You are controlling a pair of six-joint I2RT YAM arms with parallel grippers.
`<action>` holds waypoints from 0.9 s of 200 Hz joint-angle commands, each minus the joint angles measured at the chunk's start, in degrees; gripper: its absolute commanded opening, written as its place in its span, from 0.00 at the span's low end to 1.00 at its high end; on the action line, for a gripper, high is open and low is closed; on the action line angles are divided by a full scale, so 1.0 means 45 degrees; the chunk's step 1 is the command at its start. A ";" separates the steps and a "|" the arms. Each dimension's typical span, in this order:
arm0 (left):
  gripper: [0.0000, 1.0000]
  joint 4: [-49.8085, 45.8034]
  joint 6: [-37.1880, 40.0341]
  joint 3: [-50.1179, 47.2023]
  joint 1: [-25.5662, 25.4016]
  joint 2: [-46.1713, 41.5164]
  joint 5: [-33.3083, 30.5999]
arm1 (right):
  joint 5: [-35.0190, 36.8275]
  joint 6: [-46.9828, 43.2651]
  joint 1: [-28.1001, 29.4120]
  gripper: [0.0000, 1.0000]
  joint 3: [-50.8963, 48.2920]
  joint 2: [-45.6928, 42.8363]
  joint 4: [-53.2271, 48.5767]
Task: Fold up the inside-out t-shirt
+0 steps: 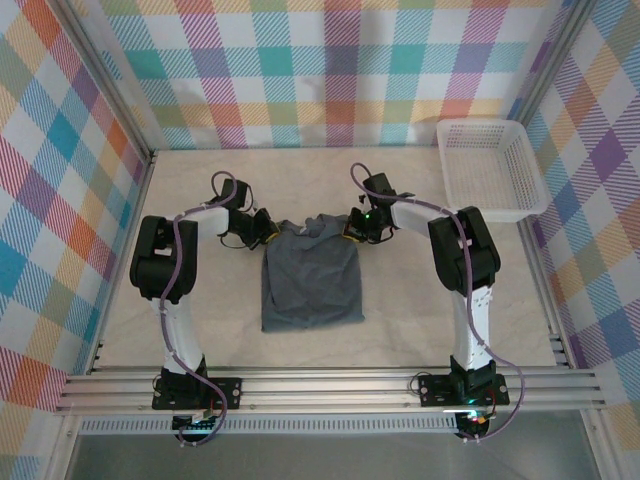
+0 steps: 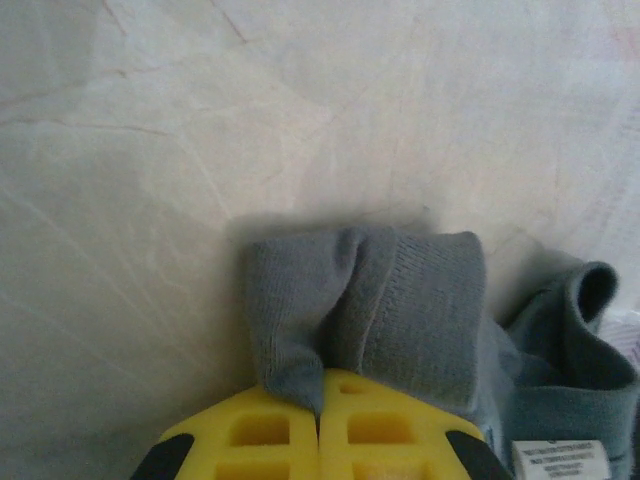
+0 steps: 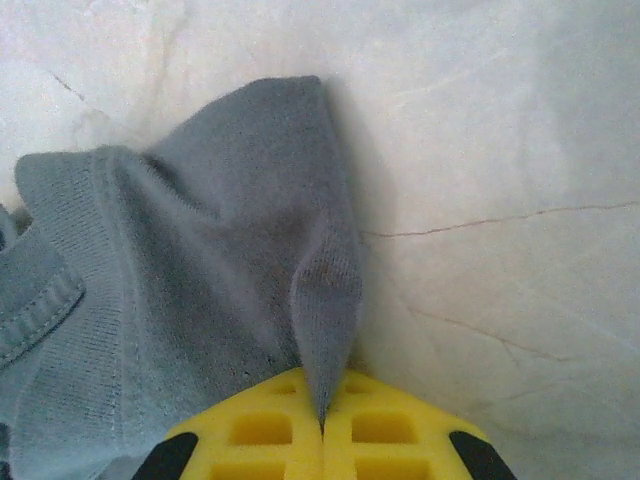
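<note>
Evidently left gripper (image 2: 320, 405) and right gripper (image 3: 322, 420) each clamped tight on t-shirt (image 1: 310, 285) corner; thin pinch looked liable to slip on lifting.

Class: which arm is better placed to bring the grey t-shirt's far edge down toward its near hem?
Neither over the other, I think: the left claw is shut on the far left corner of the t-shirt, the right claw on its far right corner, so both should probably move together.

Care label (image 2: 560, 461) print too blurry to read, cropped at bottom. T-shirt (image 1: 310, 285) corners hidden under left gripper (image 1: 269, 234) and right gripper (image 1: 350, 228).
</note>
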 commanded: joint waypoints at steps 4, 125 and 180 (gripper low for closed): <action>0.00 0.0647 -0.0456 -0.0423 0.0118 -0.1227 0.1419 | -0.0637 -0.0307 0.0011 0.00 -0.0348 -0.1215 -0.0158; 0.00 0.0790 0.0514 -0.2251 0.0157 -0.7874 0.0441 | -0.1334 -0.2514 -0.0057 0.00 -0.3663 -0.6870 0.5175; 0.00 0.0687 0.0515 -0.6763 -0.0599 -0.8408 0.0342 | -0.2984 -0.2036 -0.0030 0.00 -0.6312 -0.5828 0.3515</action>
